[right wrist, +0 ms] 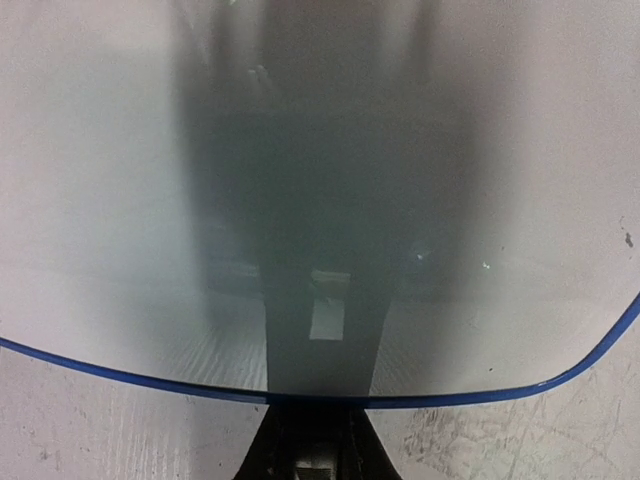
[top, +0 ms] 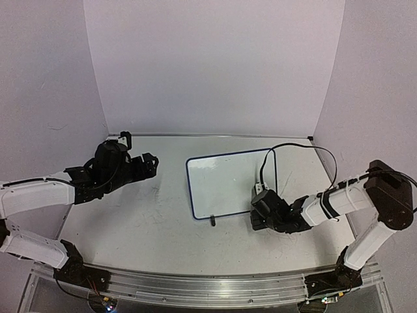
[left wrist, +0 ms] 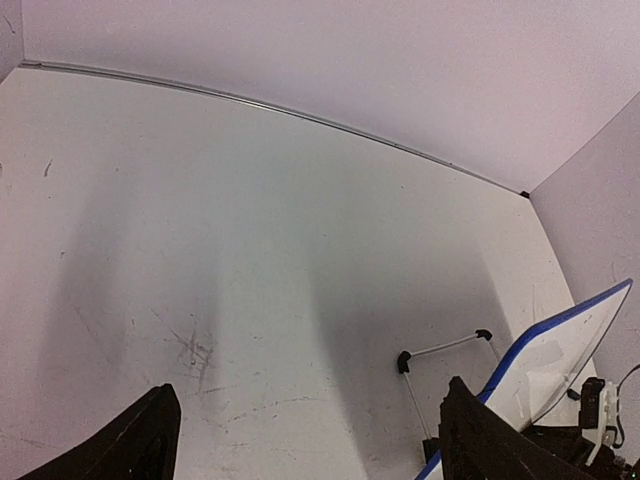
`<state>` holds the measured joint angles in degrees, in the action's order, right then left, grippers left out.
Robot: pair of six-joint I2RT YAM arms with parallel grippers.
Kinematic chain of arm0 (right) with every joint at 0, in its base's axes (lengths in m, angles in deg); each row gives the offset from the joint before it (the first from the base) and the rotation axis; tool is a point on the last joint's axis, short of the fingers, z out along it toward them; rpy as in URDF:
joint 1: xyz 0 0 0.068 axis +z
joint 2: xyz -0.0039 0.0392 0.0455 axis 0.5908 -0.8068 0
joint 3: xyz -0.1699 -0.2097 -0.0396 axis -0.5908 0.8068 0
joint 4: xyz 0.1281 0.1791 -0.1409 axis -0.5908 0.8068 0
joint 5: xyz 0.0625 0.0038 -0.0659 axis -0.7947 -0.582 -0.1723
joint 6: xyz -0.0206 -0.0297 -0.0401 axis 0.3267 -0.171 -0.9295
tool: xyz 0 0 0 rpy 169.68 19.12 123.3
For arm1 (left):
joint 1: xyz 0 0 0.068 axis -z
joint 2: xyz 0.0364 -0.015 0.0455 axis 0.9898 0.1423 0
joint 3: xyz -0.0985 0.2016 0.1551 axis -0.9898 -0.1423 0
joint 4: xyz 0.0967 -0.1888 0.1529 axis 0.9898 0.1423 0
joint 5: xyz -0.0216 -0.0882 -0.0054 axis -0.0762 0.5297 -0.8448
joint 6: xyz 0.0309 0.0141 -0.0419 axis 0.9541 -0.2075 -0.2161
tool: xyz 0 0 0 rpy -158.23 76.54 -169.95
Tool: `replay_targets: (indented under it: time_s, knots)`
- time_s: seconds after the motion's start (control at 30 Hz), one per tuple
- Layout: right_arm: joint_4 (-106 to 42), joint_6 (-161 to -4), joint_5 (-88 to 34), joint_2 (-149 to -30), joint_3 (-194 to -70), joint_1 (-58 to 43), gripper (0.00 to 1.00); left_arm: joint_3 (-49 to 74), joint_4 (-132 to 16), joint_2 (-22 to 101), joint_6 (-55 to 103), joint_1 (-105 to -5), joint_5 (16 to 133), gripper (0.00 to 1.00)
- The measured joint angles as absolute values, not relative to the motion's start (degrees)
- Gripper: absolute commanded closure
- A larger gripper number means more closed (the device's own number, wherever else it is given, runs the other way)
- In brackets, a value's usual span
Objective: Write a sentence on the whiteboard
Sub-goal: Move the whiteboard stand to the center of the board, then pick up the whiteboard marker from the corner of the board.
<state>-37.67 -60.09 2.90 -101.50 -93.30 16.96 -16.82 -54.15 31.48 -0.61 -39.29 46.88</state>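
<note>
fig. the blank whiteboard [top: 228, 186] sits right of centre on the surface [top: 143, 222], tilted, its near rim apparently clamped by the right end effector [right wrist: 315, 425]. the left end effector [left wrist: 310, 450] is spread wide and empty. the rim should be held steady and the board laid flat before writing; no marker is seen.

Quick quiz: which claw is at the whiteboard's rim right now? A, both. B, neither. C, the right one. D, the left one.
C: the right claw is shut on the near rim of the whiteboard, while the left claw hangs open over the table, apart from the board.
</note>
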Motion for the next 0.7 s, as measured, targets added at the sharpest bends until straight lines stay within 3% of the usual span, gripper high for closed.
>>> replay_targets:
  time_s: [0.07,0.33,0.4,0.53,0.7]
  knots:
    - [-37.95,-58.7,3.04,-101.73,-92.97,17.23,0.96,-16.5,-54.91,32.38,-0.69,-39.29,48.16,0.09]
    - [-41.1,-56.24,2.64,-103.66,-92.62,17.23,0.47,-16.33,-56.15,33.88,-1.05,-39.29,51.28,0.08]
    - [-41.73,-55.87,2.32,-103.43,-92.48,17.23,0.4,-16.33,-56.23,33.88,-1.25,-39.29,51.66,0.08]
    - [-39.74,-54.8,1.62,-98.42,-91.59,17.23,0.3,-16.33,-56.36,33.88,-1.84,-39.29,52.42,0.08]
    - [-35.67,-53.2,1.74,-86.45,-91.32,16.56,0.27,-16.33,-56.47,33.96,-2.49,-39.31,52.9,0.08]
